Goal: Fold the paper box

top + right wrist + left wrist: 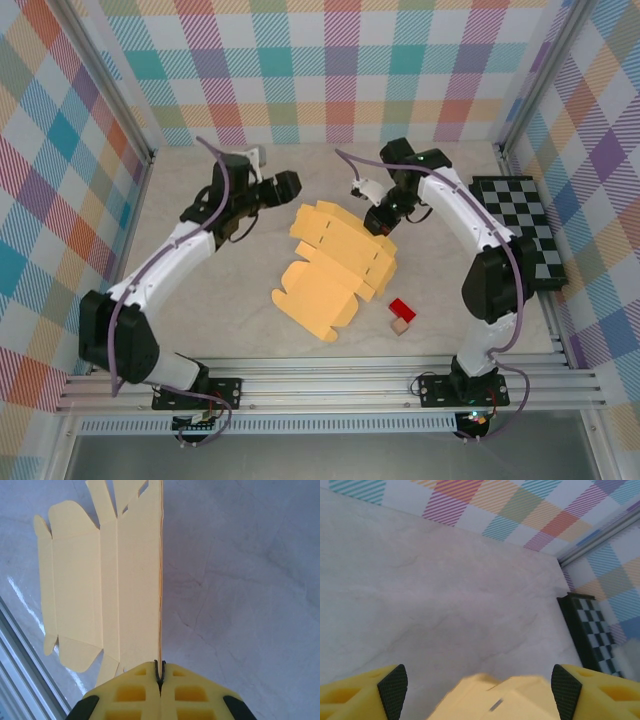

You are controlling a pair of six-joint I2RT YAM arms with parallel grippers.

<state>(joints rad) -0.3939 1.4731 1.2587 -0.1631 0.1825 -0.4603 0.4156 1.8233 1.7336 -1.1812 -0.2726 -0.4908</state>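
Note:
The paper box [335,265] is a pale orange-yellow die-cut sheet, partly folded, lying mid-table with its far panels raised. My right gripper [380,222] is at the sheet's far right edge. In the right wrist view its jaws [159,672] are shut on the thin raised edge of the sheet [100,580], whose flaps spread away to the left. My left gripper [292,187] hovers at the sheet's far left corner. In the left wrist view its black-padded fingers [392,687] stand wide apart, and a blurred corner of the box [500,700] lies between them without touching either pad.
A small red block [401,309] with a tan cube [400,326] sits just right of the sheet's near end. A black-and-white checkered board [520,225] lies along the right wall, also seen at the right of the left wrist view [592,635]. Plaid walls enclose the table.

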